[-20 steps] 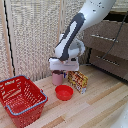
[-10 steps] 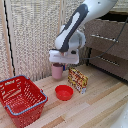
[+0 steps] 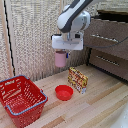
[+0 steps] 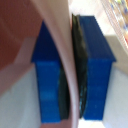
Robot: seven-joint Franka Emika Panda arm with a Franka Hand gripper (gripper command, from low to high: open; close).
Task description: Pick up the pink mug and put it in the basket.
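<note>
The pink mug (image 3: 61, 58) hangs in the air under my white gripper (image 3: 62, 50), well above the wooden table. The gripper is shut on it: in the wrist view the mug's thin pale-pink wall (image 4: 64, 60) runs between the two blue fingers (image 4: 49, 75), which press on it from both sides. The red basket (image 3: 21, 98) with its blue-grey rim stands on the table toward the exterior view's left, lower than the mug and apart from it. The mug's lower part shows below the hand; its rim shows just under the hand.
A small red bowl (image 3: 63, 92) lies on the table almost below the mug. A colourful snack packet (image 3: 78, 80) stands upright just to its right. A dark wooden drawer unit (image 3: 109, 45) fills the right side, and a woven screen (image 3: 35, 40) stands behind.
The gripper has risen almost straight up with the pink mug in it. The bowl, packet and basket have not moved.
</note>
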